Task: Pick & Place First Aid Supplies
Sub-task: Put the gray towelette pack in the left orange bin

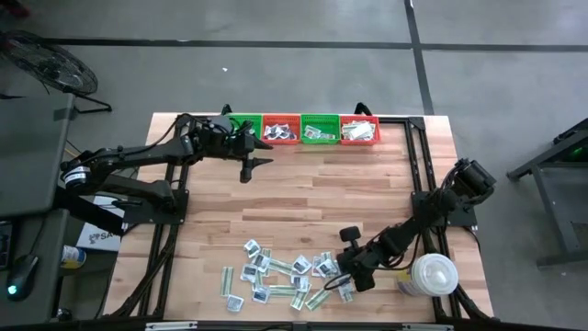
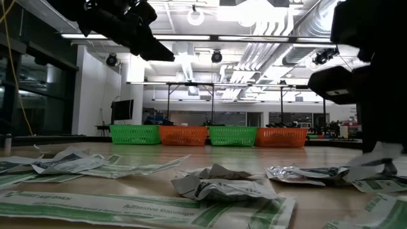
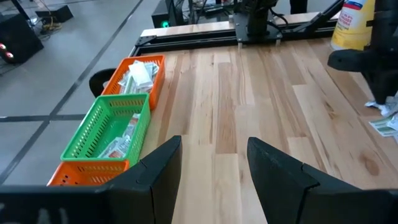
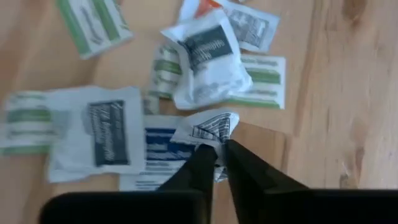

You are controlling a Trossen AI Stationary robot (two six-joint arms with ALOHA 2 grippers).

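The first aid supplies (image 1: 280, 276), small white packets and pale-green strips, lie scattered on the wooden table near its front edge. My right gripper (image 1: 345, 281) is down at the pile's right end, shut on a crumpled white packet with dark print (image 4: 208, 126). Under that packet lies a blue-printed packet (image 4: 158, 144). My left gripper (image 1: 256, 165) hangs open above the table's far left part, close to the row of baskets (image 1: 303, 129), with nothing between its fingers (image 3: 158, 171). My right gripper pinches the crumpled white packet by its edge (image 4: 210, 140) between its two fingertips. The fingers slant down onto it from the table's right side. The packet still rests on the other packets beneath it.
Four baskets stand along the far edge: green (image 1: 243, 124), red (image 1: 280, 129), green (image 1: 320, 129), red (image 1: 359, 130), three of them with packets inside. A white round lidded container (image 1: 434, 274) stands just right of my right gripper. Bare wood lies between pile and baskets.
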